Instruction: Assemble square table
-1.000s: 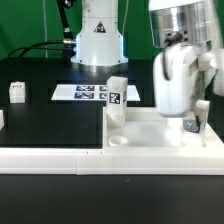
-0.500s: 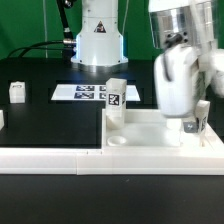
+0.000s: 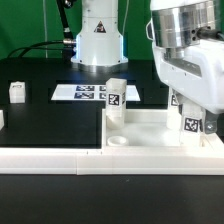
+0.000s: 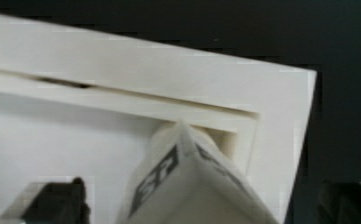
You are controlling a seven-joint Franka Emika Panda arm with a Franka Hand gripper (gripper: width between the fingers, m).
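The white square tabletop [image 3: 150, 130] lies rim-up at the exterior view's right. One tagged white leg [image 3: 115, 98] stands upright in its far left corner socket. My gripper [image 3: 192, 118] is open around a second tagged leg [image 3: 190, 126], which stands upright at the top's right corner. In the wrist view this leg [image 4: 203, 185] sits between my dark fingers [image 4: 56, 200], right by the tabletop's corner rim [image 4: 248, 95]. A loose leg [image 3: 15, 91] lies on the black table at the far left.
The marker board [image 3: 90, 92] lies behind the tabletop, in front of the arm's base [image 3: 97, 40]. A long white low rail [image 3: 50, 155] runs along the front. Another white piece [image 3: 2, 118] shows at the left edge.
My wrist has turned over the right corner and my gripper has let go of the leg. The hand's body now looks rotated, and the leg's tag faces the exterior camera.
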